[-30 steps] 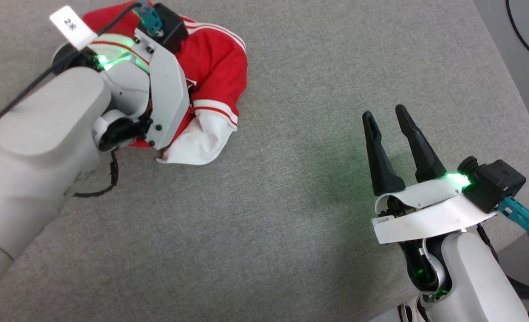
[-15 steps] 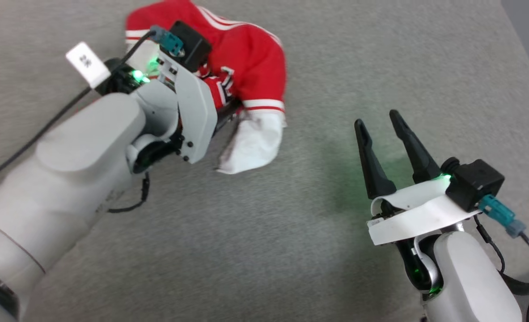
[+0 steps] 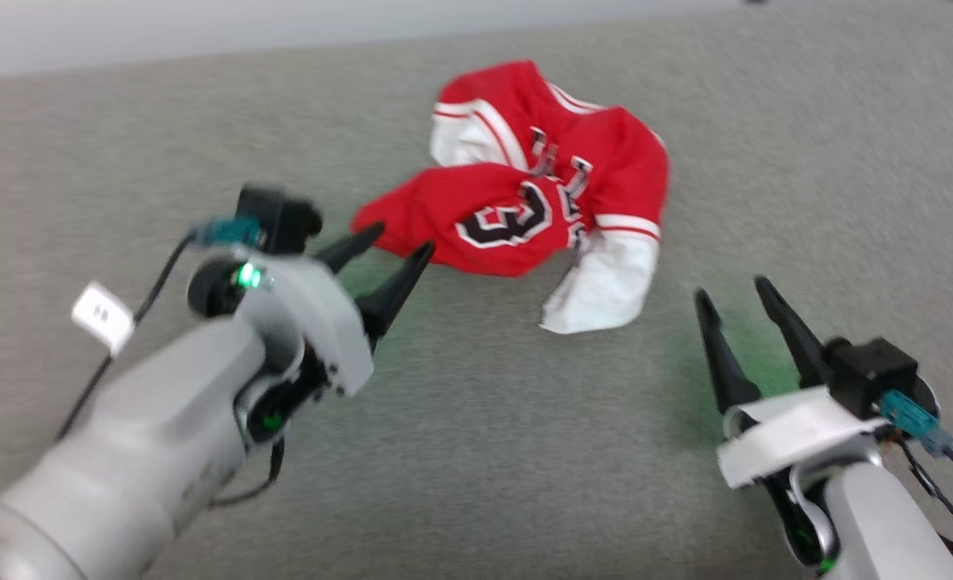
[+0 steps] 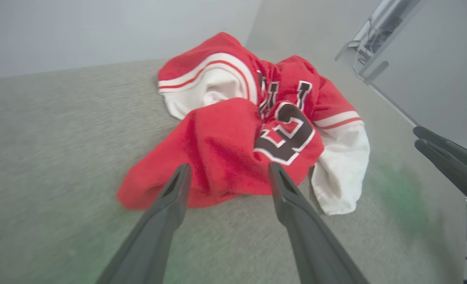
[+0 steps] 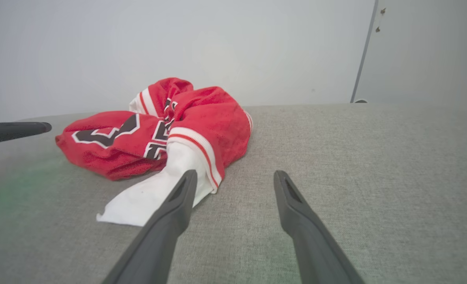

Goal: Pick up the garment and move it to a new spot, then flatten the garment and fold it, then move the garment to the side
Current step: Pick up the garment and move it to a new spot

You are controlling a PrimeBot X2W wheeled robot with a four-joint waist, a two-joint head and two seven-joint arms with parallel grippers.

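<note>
The garment is a red jersey with white sleeves and a black number 3, lying crumpled on the grey cloth table. It also shows in the left wrist view and the right wrist view. My left gripper is open, its fingertips just short of the jersey's near left edge, nothing between them; its own view shows the same. My right gripper is open to the right of the white sleeve, apart from it; in the right wrist view its left finger overlaps the sleeve.
A pale wall rises behind the table's far edge. A metal post or frame stands beyond the table at the upper right of the left wrist view. Cables trail from the right wrist.
The left gripper has opened, let go of the jersey and drawn back toward me. The jersey now lies loose on the table. The head camera has tilted up, shifting the whole picture.
</note>
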